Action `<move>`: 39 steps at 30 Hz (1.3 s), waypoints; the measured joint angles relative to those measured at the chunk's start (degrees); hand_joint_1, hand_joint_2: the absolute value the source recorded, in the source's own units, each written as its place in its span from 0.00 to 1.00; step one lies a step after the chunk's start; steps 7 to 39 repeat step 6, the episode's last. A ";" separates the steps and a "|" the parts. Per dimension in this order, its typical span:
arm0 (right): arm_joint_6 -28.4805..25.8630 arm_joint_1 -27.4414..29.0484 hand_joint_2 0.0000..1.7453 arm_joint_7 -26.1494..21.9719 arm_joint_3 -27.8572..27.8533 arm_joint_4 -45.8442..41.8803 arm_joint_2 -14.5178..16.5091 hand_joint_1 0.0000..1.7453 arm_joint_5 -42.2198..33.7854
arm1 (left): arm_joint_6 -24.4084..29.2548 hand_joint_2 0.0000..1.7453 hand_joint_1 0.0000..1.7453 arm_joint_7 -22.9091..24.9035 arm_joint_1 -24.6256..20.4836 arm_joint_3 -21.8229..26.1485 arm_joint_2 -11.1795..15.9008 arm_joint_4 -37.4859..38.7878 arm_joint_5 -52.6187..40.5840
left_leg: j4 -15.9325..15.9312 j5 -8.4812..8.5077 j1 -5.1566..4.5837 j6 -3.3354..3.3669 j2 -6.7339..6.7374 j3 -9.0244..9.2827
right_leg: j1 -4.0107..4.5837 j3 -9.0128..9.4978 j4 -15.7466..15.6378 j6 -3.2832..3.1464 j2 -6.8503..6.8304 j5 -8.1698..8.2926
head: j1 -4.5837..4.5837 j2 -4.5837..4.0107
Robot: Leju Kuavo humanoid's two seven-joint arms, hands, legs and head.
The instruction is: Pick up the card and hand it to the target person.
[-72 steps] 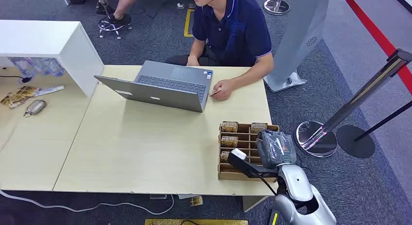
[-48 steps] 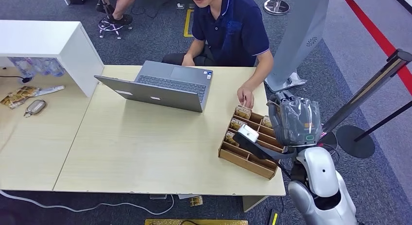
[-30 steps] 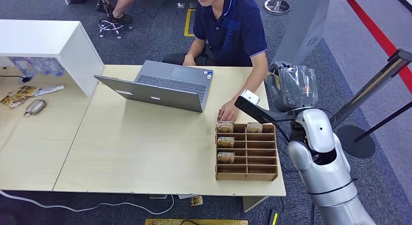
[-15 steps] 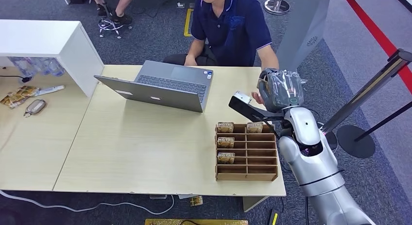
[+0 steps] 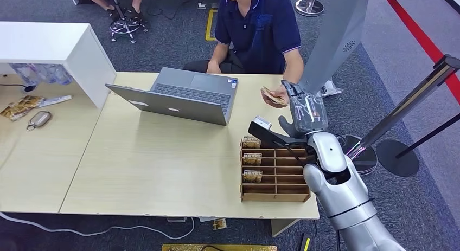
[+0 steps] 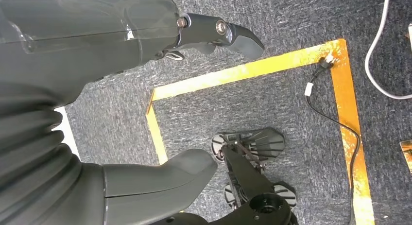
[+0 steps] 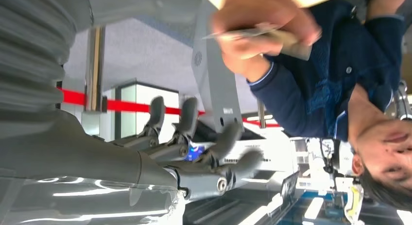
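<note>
Head view: my right hand (image 5: 305, 111) is up by the person's hand (image 5: 275, 95) at the far right of the worktop (image 5: 163, 169), fingers spread, nothing in it. The card (image 5: 273, 96) now sits in the person's hand; half a second ago my hand was closer over theirs and the card wasn't visible there, so I read the handover as done. Right wrist view backs it: fingers (image 7: 228, 137) apart and bare, card (image 7: 243, 33) pinched in the person's hand (image 7: 262, 25) just beyond. My left hand (image 6: 145, 89) hangs over the floor, thumb and fingers apart, holding nothing. The rack (image 5: 275, 169) is back square near the worktop edge with cards in its slots. Likely only pulling the arm back remains.
</note>
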 joint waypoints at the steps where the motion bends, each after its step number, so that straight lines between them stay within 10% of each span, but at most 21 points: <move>1: 0.10 0.87 1.00 0.20 0.08 -0.92 0.00 0.00 -0.46 | 0.16 1.00 0.00 0.14 0.01 0.00 -0.02 0.00 0.28 | 0.00 0.00 0.00 0.00 0.00 0.00 | 0.00 0.00 0.00 0.00 0.00 0.00 | 0.00 0.00; 39: -0.25 6.24 1.00 0.96 -0.28 -8.00 0.12 0.00 -4.33 | 1.43 1.00 0.00 0.88 0.08 0.09 -0.22 0.00 1.73 | 0.00 0.00 0.00 0.00 0.00 0.01 | 0.00 -0.01 -0.01 0.00 -0.01 -0.01 | 0.00 0.00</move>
